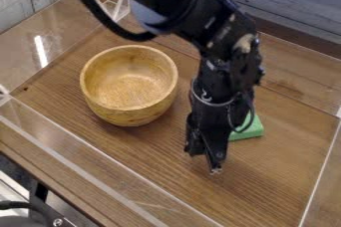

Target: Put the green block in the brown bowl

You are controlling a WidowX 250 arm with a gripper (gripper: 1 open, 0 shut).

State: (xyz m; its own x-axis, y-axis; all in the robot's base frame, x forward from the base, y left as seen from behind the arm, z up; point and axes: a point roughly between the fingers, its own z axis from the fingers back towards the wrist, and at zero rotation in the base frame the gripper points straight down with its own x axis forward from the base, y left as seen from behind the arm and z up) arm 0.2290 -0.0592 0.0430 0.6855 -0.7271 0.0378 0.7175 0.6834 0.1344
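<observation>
- Brown bowl (130, 85): upright on the table (154, 161).
- Fingers (214, 161): closed together, near the table surface.
- Green block (250, 128): partly hidden behind the fingers.

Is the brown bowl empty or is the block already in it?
Empty: the bowl shows bare wood inside, and the green block lies outside it, partly behind the fingers.

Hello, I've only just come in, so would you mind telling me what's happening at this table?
The robot's gripper is down at the wooden table, working at the green block, which lies partly hidden behind it. The gripper is shut, and it does not have hold of the block. The brown bowl stands beside them, and the block is not in it yet.
</observation>
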